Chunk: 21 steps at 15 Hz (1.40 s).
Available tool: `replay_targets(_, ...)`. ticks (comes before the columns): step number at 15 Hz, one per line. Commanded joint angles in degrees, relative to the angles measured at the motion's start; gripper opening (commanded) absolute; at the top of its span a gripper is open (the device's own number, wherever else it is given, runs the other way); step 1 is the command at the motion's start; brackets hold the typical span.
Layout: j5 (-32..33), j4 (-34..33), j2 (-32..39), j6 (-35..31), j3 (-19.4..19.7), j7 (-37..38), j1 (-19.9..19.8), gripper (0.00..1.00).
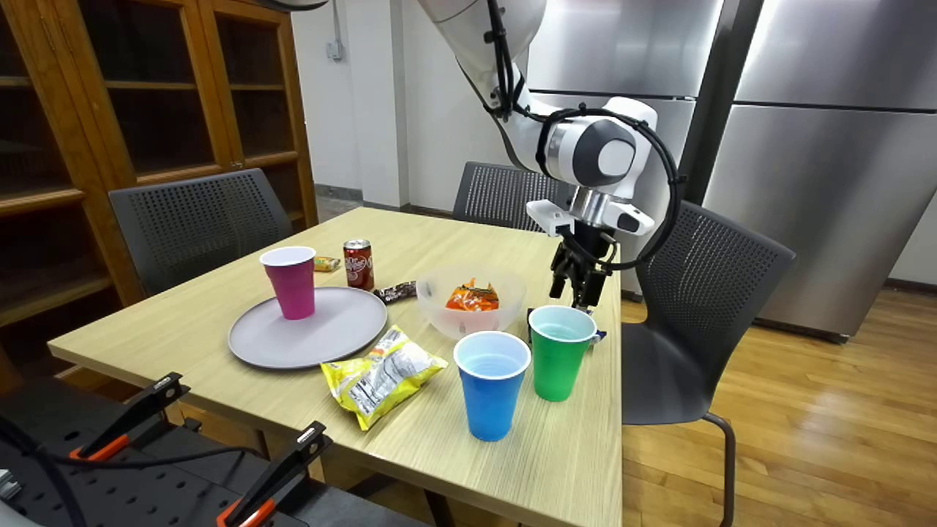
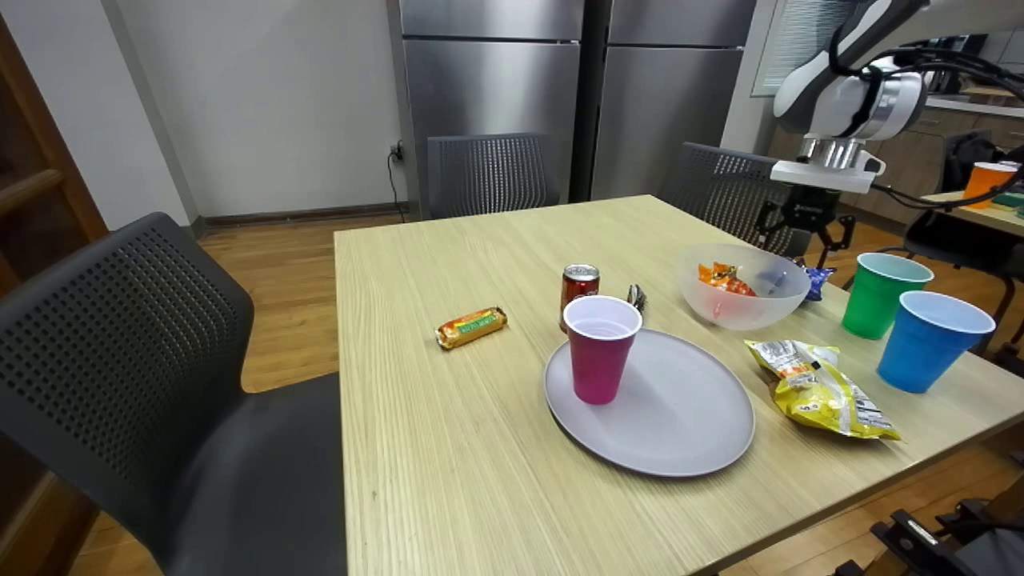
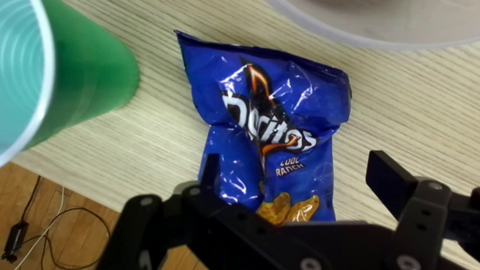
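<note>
Gripper (image 3: 294,172) stands spread over the blue bag (image 3: 268,123), not yet pinching it; the bag lies on the table (image 3: 161,153), right of the bowl (image 1: 468,326) in both exterior views. An orange bag (image 1: 474,296) sits inside the bowl.

Cups found (image 1: 293,289): 4, including 1 orange cup (image 2: 989,181) at the right edge of an exterior view. Blue snack bags (image 3: 270,112): 1. Yellow snack bags (image 1: 384,377): 1. Wrapped bars (image 2: 472,327): 2. Cans (image 1: 359,265): 1. Plates (image 1: 322,342): 1. Bowls (image 2: 740,310): 1. Refrigerators (image 1: 820,205): 2. Orange packets (image 2: 722,278): exact count unclear.
</note>
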<state>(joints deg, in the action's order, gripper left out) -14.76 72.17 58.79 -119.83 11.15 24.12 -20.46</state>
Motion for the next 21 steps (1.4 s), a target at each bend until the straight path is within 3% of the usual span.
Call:
replay_targets(1, -0.9, -3.1, 1.4, 2.8, 0.0, 2.4, -0.3, 1.00)
replay_targets(2, -0.9, -3.2, 1.5, 2.9, -0.1, 2.6, -0.3, 1.00)
replay_targets(4, -0.9, -3.3, 1.5, 2.9, 0.0, 2.9, -0.2, 0.74)
replay_targets(13, -0.5, -3.8, 2.0, 2.8, 0.4, 4.5, 0.2, 0.03)
replay_targets(21, -0.7, -3.9, 1.0, 2.5, 0.2, 4.4, 0.1, 0.00)
